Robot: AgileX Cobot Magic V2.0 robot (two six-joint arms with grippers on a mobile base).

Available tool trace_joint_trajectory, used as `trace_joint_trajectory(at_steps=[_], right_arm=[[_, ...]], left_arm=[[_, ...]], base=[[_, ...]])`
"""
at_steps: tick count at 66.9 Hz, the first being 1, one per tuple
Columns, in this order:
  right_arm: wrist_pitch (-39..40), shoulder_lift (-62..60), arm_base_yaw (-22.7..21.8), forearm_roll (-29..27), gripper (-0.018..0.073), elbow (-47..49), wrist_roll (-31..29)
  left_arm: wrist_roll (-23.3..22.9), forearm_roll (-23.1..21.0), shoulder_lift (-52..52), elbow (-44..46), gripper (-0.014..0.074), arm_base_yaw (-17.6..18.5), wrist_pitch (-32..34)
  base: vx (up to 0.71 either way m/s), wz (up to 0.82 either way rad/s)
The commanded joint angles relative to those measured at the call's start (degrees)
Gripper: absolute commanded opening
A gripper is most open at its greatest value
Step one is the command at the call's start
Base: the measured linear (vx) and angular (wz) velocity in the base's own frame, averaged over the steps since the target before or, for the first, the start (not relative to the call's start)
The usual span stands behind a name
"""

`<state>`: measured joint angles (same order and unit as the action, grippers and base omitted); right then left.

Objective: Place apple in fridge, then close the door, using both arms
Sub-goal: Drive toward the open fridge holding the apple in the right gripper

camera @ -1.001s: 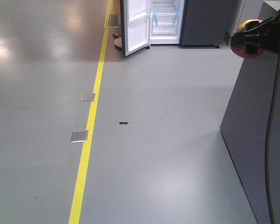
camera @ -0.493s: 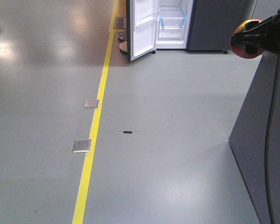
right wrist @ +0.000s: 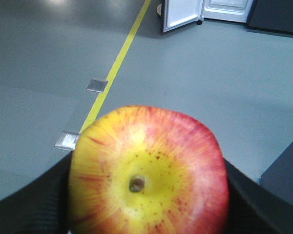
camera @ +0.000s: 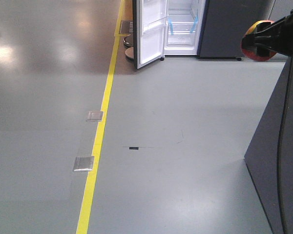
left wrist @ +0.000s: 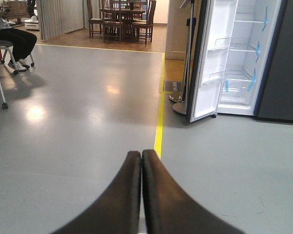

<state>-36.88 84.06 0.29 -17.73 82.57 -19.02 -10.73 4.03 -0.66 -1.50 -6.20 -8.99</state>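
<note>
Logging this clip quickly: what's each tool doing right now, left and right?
Left tool: closed, holding nothing.
Right tool: closed on the apple.

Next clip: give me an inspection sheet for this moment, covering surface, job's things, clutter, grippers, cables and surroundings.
Surface: grey floor, yellow line, two metal plates beside it.
Job's things: apple in right gripper; fridge far ahead, door open.
Clutter: nothing seen.
Grippers: right jaws shut on apple; left gripper shut, empty.
Cables: black cable hangs at right edge, front view.
Surroundings: dark cabinet on right; table, chairs and seated person beyond.
</note>
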Motion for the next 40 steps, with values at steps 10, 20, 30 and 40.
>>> trace_joint_trajectory(at_steps=[10, 20, 30, 40], right_arm=[[4.03, -2.09, -0.22, -0.76, 0.0150, 1.90, -0.23], [4.03, -2.09, -0.22, -0.76, 0.0150, 1.90, -0.23], [4.03, -2.09, -0.22, -0.76, 0.0150, 1.90, -0.23], [4.03, -2.09, -0.22, -0.76, 0.0150, 1.90, -0.23]], left_arm=[[-0.03, -0.41, -0.91, -1.52, -0.0006, 0.19, 4.17], [-0.03, -0.41, -0.91, -1.52, -0.0006, 0.19, 4.17], [-0.03, -0.41, -0.91, -1.52, -0.0006, 0.19, 4.17], [-0.03, -0.41, -0.91, -1.52, -0.0006, 0.19, 4.17]], base=[[0.19, 0.00], [0.19, 0.02], [0.18, 0.02], [0.17, 0.02]])
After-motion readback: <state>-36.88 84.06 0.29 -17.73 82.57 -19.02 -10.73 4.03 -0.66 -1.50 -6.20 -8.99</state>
